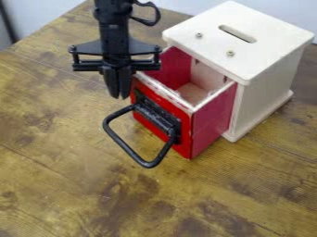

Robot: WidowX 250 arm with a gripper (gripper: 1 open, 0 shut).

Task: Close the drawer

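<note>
The red drawer (195, 116) sticks out of the pale wooden cabinet (254, 56), its pinkish inside showing. Its black wire loop handle (130, 141) sticks out forward above the table. My black gripper (120, 91) points straight down with its fingers shut and nothing between them. It hangs just left of the drawer's front upper corner, above the handle; I cannot tell if it touches the drawer.
The cabinet has a slot on top and stands at the back right. The worn wooden table (74, 185) stretches to the left and front. A dark object (7, 23) shows at the far left edge.
</note>
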